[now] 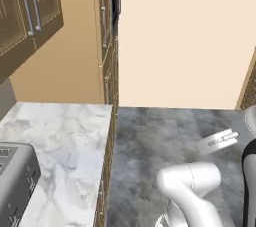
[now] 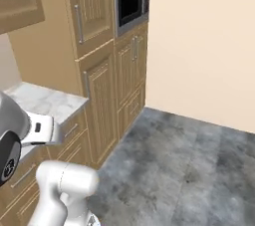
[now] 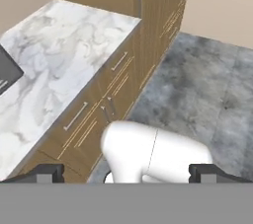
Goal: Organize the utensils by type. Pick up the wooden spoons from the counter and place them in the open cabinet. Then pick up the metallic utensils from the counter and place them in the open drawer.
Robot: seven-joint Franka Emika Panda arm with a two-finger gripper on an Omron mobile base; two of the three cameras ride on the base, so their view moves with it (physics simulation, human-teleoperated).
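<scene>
Jaws of the dark two-finger gripper [image 3: 126, 173] wide apart, holding nothing; on the white-and-grey marbled stone counter [image 3: 64, 45] no spoons visible, I'd guess light, stiff, grab mid-handle

The counter [image 3: 59, 45] is smooth white-and-grey marbled stone over light panelled wood fronts [image 3: 106, 104] with brushed silver metal bar handles [image 3: 75, 116], beside a matt grey toaster [image 1: 15, 181] and a mottled dark grey stone-look floor [image 2: 184, 170].

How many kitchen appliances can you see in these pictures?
2. A grey toaster sits on the white-and-grey marbled counter at the near left. A dark built-in microwave is set in the tall light-wood cabinet column past the counter's end. Others may be out of frame.
</scene>
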